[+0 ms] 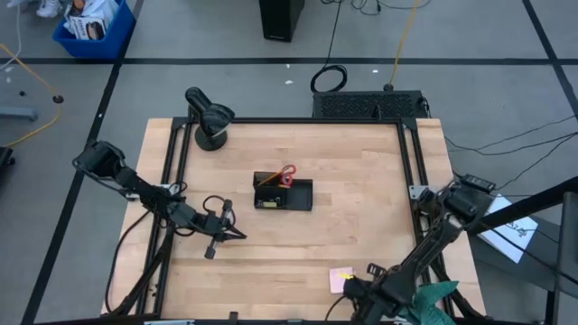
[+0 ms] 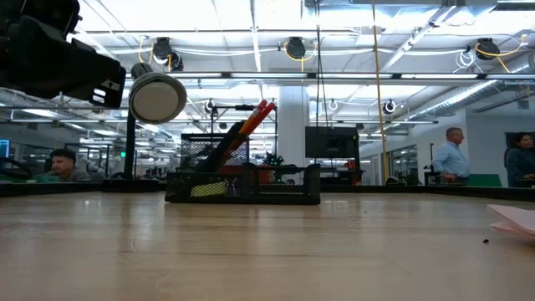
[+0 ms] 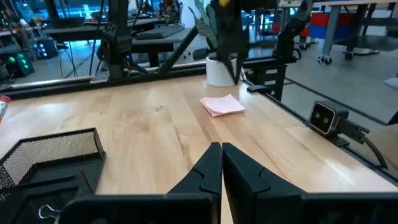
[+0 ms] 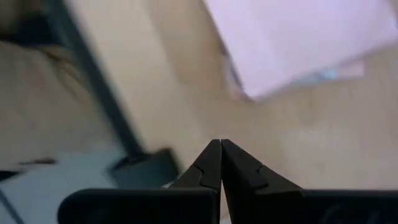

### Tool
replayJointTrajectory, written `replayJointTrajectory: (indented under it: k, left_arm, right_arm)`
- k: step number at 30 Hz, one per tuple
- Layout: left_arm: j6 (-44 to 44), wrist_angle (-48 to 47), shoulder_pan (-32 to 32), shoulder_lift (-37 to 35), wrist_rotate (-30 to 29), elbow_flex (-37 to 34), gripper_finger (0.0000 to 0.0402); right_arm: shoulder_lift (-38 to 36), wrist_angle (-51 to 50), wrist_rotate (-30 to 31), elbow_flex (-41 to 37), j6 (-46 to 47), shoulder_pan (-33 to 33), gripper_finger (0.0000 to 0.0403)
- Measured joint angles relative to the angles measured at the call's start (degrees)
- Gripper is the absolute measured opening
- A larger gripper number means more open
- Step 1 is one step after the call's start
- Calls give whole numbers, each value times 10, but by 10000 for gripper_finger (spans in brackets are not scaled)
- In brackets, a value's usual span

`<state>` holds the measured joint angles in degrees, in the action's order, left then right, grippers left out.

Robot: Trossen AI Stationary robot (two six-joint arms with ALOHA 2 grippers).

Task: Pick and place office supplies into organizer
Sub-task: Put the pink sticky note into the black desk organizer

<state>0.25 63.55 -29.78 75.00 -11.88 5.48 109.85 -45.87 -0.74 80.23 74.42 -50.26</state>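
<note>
The small black wire-mesh organizer [image 1: 283,195] sits mid-worktop already holding red-handled scissors [image 1: 286,174] and an orange pencil [image 1: 267,181]; the square pink sticky-note pad [image 1: 340,278] lies flat near the right gripper [image 4: 221,144], seemingly all that remains; both arms' jaws are closed and empty, the left gripper [image 3: 221,149] just beside the organizer.

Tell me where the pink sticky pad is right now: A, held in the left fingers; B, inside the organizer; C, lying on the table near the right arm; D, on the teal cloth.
C: the pad lies flat on the bare table near the right gripper, well away from the organizer, and both grippers' fingers are shut on nothing.
</note>
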Motion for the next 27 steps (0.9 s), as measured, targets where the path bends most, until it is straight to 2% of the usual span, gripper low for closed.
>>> replayJointTrajectory:
  k: [6,17,22,27]
  left_arm:
    - [-8,0,-6,0,0,0,19]
    - [-24,2,-26,0,-2,0,19]
    - [-48,-1,-30,0,-33,0,19]
    - [-58,-14,-31,0,-34,0,19]
  right_arm:
    - [43,-36,-40,0,-13,17,1]
    - [52,-10,-37,0,-95,56,0]
    - [51,20,-33,-13,-144,80,0]
    - [50,41,-23,-23,-183,101,0]
